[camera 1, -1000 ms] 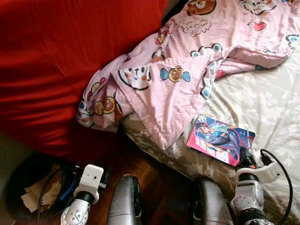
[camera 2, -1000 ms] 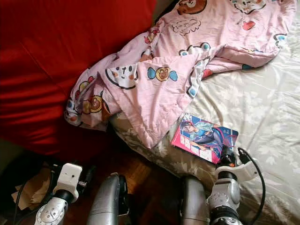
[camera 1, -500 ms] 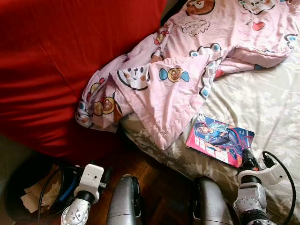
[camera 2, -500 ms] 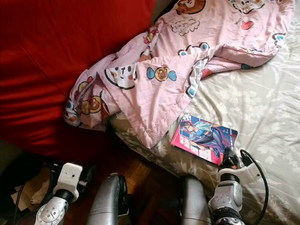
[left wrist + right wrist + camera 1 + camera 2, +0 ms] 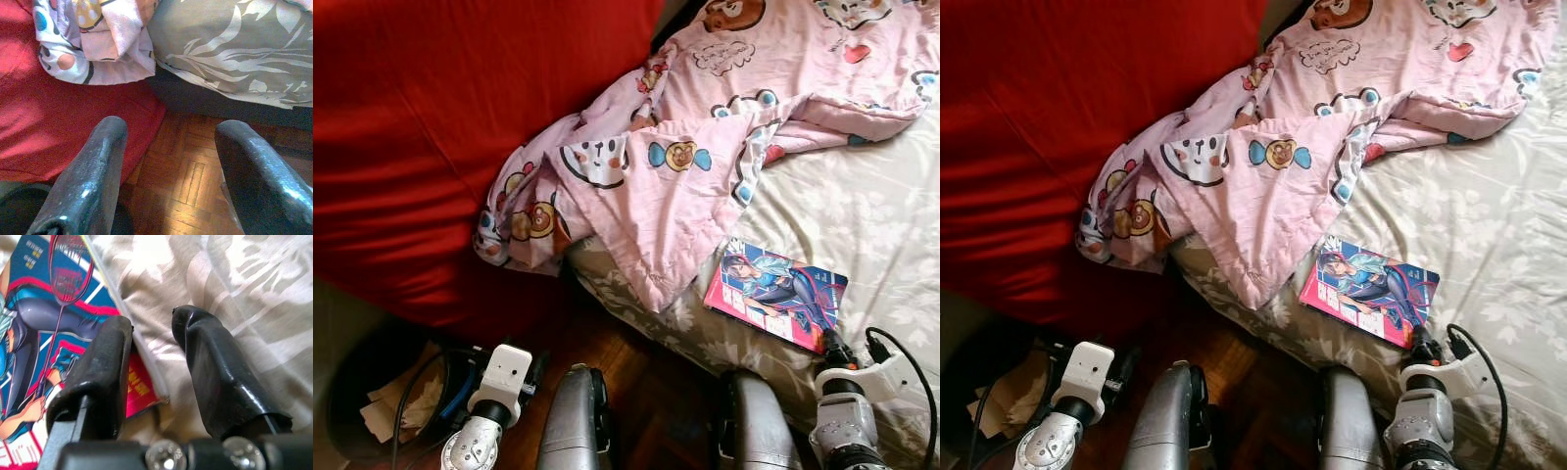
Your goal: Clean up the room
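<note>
Right pincer point(image 5: 154, 357) pulled back to the comic book's point(image 5: 775, 293) near corner, fingers parted astride its edge, nothing gripped yet; left pincer point(image 5: 171, 171) idle, parted.

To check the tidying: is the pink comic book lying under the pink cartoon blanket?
No, the pink comic book lies uncovered on the grey floral bedsheet, beside the pink cartoon blanket.

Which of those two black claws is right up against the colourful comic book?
The right gripper: its open fingers straddle a corner of the pink-and-blue comic book on the bed. The left gripper hangs open over wooden floor.
</note>
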Controlling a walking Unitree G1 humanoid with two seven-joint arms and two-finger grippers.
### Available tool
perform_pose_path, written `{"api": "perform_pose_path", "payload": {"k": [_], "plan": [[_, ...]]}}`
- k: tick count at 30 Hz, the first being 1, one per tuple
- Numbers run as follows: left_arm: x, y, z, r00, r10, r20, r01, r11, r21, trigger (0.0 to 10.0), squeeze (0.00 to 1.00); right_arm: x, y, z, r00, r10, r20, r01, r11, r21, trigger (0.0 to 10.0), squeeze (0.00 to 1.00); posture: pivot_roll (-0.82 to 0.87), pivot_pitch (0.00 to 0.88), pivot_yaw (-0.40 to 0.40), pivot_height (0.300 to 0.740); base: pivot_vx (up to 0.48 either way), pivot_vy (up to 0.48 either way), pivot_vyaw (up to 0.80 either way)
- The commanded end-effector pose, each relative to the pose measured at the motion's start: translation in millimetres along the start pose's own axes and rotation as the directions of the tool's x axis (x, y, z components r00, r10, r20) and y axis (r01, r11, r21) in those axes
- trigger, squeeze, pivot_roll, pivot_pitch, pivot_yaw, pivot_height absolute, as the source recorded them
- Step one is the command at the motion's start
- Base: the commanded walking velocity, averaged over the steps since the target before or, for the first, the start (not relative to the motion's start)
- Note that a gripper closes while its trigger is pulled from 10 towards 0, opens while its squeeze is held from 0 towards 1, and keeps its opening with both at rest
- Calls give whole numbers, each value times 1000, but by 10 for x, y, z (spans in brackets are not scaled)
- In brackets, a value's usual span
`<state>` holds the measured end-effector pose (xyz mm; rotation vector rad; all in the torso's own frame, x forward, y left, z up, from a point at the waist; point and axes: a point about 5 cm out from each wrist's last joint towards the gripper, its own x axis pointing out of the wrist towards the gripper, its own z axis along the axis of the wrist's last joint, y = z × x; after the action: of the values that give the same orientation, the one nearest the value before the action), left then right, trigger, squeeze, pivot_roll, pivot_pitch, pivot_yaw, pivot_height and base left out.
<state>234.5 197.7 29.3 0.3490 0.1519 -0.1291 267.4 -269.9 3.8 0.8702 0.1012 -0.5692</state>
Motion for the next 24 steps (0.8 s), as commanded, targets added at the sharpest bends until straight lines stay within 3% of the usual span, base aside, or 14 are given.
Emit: {"api": "perform_pose_path", "payload": {"k": [1,14,19,24], "plan": [[-82,25,-102,999,0,-39,1,1000,20,10000,0,-69,-205,-14,996,-91,-9,91,995,35,10000,0,25,298,160,605,0,0,0],[-67,-18,-95,999,-23,-36,24,999,34,10000,0,-150,-586,287,973,-218,69,215,975,56,10000,0,9,296,161,605,0,0,0],[-65,-23,-95,999,-22,-36,23,999,34,10000,0,-102,-358,342,987,-12,161,5,999,48,10000,0,6,293,157,605,0,0,0],[-65,-21,-98,999,-18,-37,19,999,35,10000,0,-57,-138,314,979,81,185,-90,995,41,10000,0,9,288,156,605,0,0,0]]}}
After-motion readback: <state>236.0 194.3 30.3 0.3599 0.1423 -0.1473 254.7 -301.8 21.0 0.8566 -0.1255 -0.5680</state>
